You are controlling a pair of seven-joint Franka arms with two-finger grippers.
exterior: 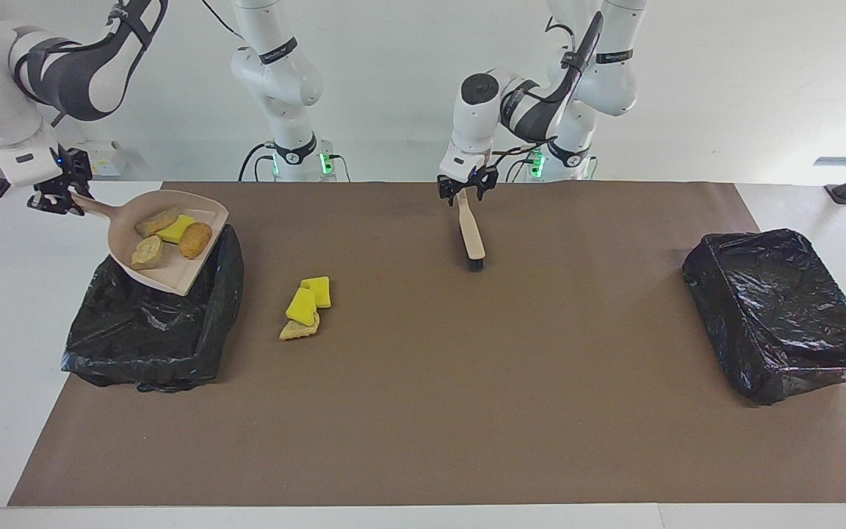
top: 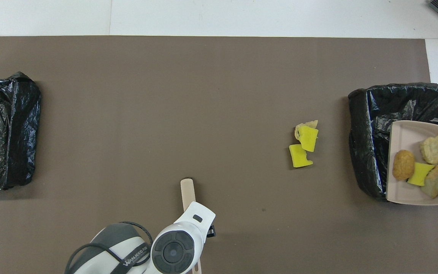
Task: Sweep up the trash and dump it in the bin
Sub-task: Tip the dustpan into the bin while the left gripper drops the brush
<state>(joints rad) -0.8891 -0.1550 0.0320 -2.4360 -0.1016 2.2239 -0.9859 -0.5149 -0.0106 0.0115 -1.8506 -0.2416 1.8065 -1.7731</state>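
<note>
Facing view: four chunks of trash (exterior: 170, 234) ride in the beige dustpan (exterior: 173, 275), which is held tilted over the black-lined bin (exterior: 151, 330) at the right arm's end of the table.
Trash left behind: three more pieces (exterior: 307, 305), two bright yellow and one pale tan, lie touching on the brown mat (exterior: 423, 411), just beside that bin toward the table's middle.
Right gripper (exterior: 62, 197): jaws closed on the dustpan's handle, the pan raised with its open lip pointing down into the bin.
Left gripper (exterior: 467, 187): opening to let go of the brush (exterior: 471, 239), which leans with its dark bristles at the mat, well apart from the loose pieces.
Second bin (exterior: 783, 323): also bagged in black, at the left arm's end.
Step in hand: by the look of it, the dump of the first load, with nothing yet slid off the pan.
Next move: likely a steeper tip so the four chunks fall inside the liner, then pan and brush brought to the three strays for a second sweep.
</note>
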